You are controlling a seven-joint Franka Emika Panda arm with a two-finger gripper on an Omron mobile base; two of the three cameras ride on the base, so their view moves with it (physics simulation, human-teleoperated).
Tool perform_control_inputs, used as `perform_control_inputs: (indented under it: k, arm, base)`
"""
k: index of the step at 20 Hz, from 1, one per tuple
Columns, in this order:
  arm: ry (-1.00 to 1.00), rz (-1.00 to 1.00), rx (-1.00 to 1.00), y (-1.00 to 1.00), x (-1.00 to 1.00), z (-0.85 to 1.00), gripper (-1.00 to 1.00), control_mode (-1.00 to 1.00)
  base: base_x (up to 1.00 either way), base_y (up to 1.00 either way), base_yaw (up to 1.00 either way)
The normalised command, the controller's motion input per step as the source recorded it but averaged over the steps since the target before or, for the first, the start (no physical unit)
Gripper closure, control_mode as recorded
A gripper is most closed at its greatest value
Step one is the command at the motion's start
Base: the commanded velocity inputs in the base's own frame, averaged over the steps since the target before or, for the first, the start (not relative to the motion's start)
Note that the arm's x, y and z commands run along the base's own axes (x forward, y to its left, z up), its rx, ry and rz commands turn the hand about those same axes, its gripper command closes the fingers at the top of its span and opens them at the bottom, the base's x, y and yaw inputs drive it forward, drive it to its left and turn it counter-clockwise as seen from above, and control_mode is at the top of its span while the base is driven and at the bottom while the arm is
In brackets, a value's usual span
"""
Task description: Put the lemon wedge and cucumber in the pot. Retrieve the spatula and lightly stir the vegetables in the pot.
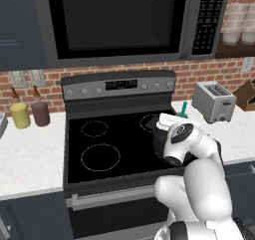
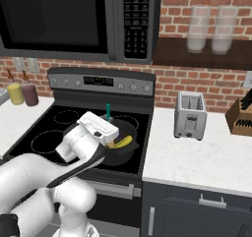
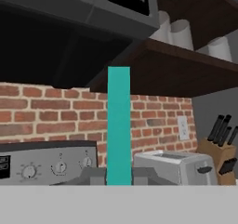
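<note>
Teal spatula handle (image 3: 119,125) between jaws

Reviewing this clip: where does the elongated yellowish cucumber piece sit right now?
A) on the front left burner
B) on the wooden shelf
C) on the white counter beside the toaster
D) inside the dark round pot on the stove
D: in the right base view the elongated yellowish cucumber piece lies inside the dark round pot on the black stovetop.

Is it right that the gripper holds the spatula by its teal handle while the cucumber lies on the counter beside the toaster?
Not quite. The right base view shows the cucumber inside the pot, not beside the toaster. The gripper does hold the spatula by its teal handle.
</note>
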Motion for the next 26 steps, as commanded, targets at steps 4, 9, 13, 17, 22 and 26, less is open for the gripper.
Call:
perform_control_inputs:
  k: [4, 9, 13, 17, 22, 26]
  arm:
    - [-0.15, 0.0, 0.0, 0.08, 0.25, 0.0, 1.0, -1.0]
    - [-0.16, 0.0, 0.02, 0.0, 0.25, -0.03, 1.0, -1.0]
    - [-0.11, 0.0, 0.02, 0.0, 0.04, -0.12, 1.0, -1.0]
    - [-0.01, 0.0, 0.0, 0.0, 0.0, -0.24, 1.0, -1.0]
    - [0.13, 0.0, 0.0, -0.01, 0.0, -0.14, 1.0, -1.0]
    - [0.35, -0.03, 0.0, -0.04, -0.03, 0.0, 1.0, -1.0]
  base:
    - [0.0, 0.0, 0.0]
    - [0.0, 0.0, 0.0]
    - [0.0, 0.0, 0.0]
    - [0.0, 0.0, 0.0]
    - [0.0, 0.0, 0.0]
    - [0.0, 0.0, 0.0]
